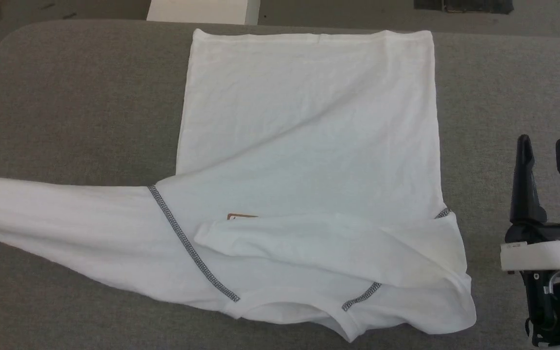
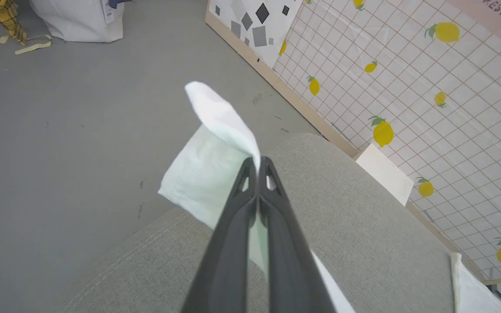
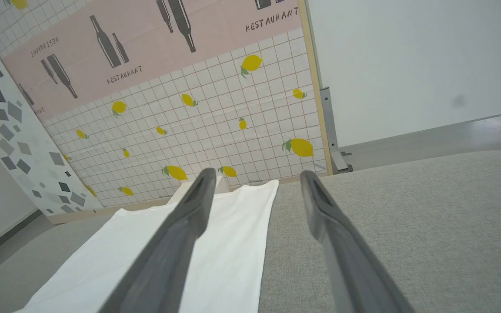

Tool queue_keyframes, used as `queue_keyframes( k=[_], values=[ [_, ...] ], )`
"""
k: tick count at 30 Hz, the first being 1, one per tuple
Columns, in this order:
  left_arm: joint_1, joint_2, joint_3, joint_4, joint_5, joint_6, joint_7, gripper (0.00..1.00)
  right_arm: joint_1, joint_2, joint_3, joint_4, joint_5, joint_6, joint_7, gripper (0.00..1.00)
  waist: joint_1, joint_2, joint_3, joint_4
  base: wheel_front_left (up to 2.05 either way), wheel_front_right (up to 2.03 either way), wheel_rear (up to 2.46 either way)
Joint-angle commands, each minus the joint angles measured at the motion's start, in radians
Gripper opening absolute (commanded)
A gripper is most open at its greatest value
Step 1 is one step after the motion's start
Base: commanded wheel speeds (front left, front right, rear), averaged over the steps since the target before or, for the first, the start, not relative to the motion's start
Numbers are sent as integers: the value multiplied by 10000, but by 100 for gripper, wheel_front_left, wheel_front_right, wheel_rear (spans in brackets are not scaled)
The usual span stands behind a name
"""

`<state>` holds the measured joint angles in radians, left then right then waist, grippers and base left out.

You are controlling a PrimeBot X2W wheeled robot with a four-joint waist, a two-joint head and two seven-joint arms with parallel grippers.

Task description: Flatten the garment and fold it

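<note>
One sleeve of garment off head view's left edge; logo patch mostly covered.

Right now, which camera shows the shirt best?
The head view: the garment lies spread out, one sleeve folded across it, the other stretched leftward. The left wrist view shows a sleeve end pinched in the shut jaws of the left gripper; the right wrist view, part of its body, low-angled.

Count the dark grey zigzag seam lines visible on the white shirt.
3 on the garment: a long seam beside the outstretched sleeve, a short seam lower right, a tiny seam at the right edge. The folded sleeve may hide more.
</note>
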<state>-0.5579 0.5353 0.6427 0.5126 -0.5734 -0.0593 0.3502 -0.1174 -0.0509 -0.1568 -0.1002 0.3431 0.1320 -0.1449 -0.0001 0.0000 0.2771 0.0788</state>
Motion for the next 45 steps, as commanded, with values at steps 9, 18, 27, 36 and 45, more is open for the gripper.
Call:
queue_keyframes(
  k=[9, 18, 27, 36, 45],
  values=[
    [-520, -1798, -3141, -2204, 95, -639, 332, 0, 314, 7, 16, 69, 187, -13, 20, 100, 1, 0, -515, -50, 0, 0, 0],
    [-40, -4645, -7445, -4574, 479, -575, 881, 0, 464, 7, 113, 211, 361, -13, -83, 100, 1, 0, -663, -353, 0, 0, 0],
    [-376, -4846, -12559, -2933, -409, -315, 565, 0, 340, 7, 371, 400, 468, -13, -159, 100, 1, 0, -283, -1163, 0, 0, 0],
    [-278, -4849, -15660, -1419, -1585, -66, 1710, 0, 377, 7, 343, 589, 548, -13, -389, 100, 1, 0, -81, -1697, 0, 0, 0],
    [-532, -4849, -14661, -2161, -3132, 278, 1529, 100, 409, 7, 369, 667, 561, -13, -442, 100, 1, 0, -274, -1189, 0, 0, 0]
  ],
)
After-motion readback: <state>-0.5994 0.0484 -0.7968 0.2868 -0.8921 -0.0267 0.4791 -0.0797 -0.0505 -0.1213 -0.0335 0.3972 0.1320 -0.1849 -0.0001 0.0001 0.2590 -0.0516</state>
